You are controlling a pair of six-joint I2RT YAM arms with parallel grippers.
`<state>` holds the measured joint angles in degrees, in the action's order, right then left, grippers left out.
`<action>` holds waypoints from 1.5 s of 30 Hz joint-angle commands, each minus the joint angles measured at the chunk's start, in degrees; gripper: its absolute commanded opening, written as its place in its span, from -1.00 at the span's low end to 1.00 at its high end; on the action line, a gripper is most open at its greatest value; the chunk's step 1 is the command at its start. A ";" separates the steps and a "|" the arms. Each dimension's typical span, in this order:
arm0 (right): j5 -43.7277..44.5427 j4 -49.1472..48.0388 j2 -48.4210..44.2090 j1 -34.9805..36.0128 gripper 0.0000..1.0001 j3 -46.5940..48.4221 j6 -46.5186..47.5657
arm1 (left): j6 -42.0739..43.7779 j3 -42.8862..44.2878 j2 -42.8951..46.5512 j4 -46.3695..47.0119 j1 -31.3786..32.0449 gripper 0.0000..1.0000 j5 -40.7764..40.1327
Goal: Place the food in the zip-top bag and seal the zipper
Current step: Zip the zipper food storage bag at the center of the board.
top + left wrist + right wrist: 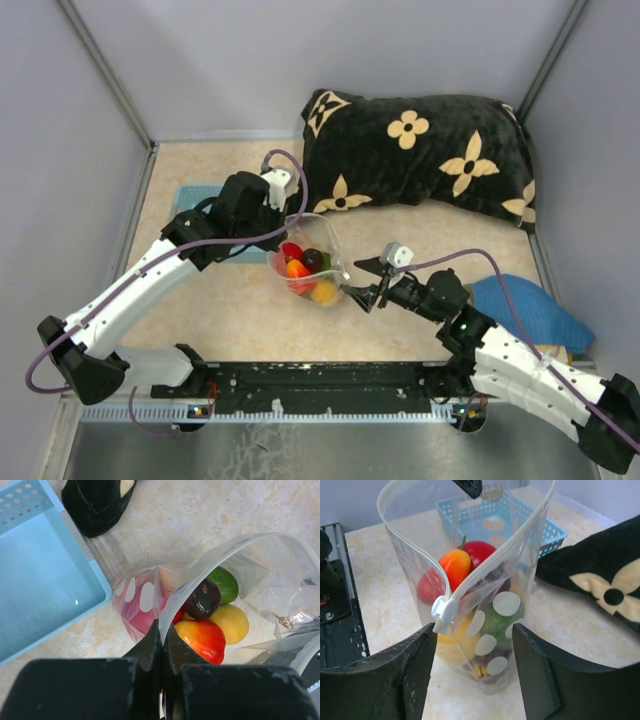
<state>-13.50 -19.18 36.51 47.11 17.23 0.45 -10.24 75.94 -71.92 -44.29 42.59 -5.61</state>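
Near the table's [230,310] left edge lies the light blue basket [195,198], with the left arm reaching over it. The left gripper [161,642] is pinched tight on the zip-top bag's [510,605] rim at its far-left end, holding that side up. The bag stands mid-table with its mouth gaping, and the food [204,637] is piled inside it.

The zipper [485,571] runs roughly along the line between the two grippers. Its white slider [443,611] is parked at the end facing the right arm. The right gripper [473,632] has its jaws spread wide on either side of that end, gripping nothing, with the slider just ahead and nearer its left finger.

Sealing likely falls to the right arm: pinch the slider and draw it towards the left gripper. A black pillow [430,150] fills the far-right corner.
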 commanded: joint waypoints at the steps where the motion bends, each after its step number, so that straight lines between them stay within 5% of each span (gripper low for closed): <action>1: 0.09 -11.35 1.01 0.26 0.13 -0.59 1.94 | 0.60 1.08 0.18 0.18 -0.57 -1.00 1.05; 9: 2.22 -3.04 -0.72 0.30 -1.00 2.77 5.63 | 0.90 0.33 0.40 -1.66 -1.31 -1.00 -0.78; 19: 9.32 16.86 -5.93 0.26 -1.00 11.82 6.05 | 1.69 -0.26 0.32 -4.30 -2.97 -1.00 -6.27; 30: 11.29 37.62 2.34 0.28 -1.00 28.10 9.40 | 1.91 -1.05 -0.42 -5.04 -3.36 -1.00 -8.63; 35: 11.21 39.92 5.40 0.27 -1.00 29.87 11.11 | 2.23 -2.07 0.34 -3.77 -3.35 -1.00 -6.81; 40: 6.47 36.03 6.48 0.28 -1.00 28.01 9.76 | 3.02 -2.59 2.93 -1.12 -3.33 -0.29 -4.10; 45: 6.04 34.24 6.69 0.26 -1.00 28.19 9.48 | 4.62 -2.72 6.36 3.11 -3.35 0.05 3.06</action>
<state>-6.17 19.03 43.55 47.11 44.29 9.87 -7.49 73.12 -69.14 -46.19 39.48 -8.71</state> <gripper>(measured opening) 0.006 0.488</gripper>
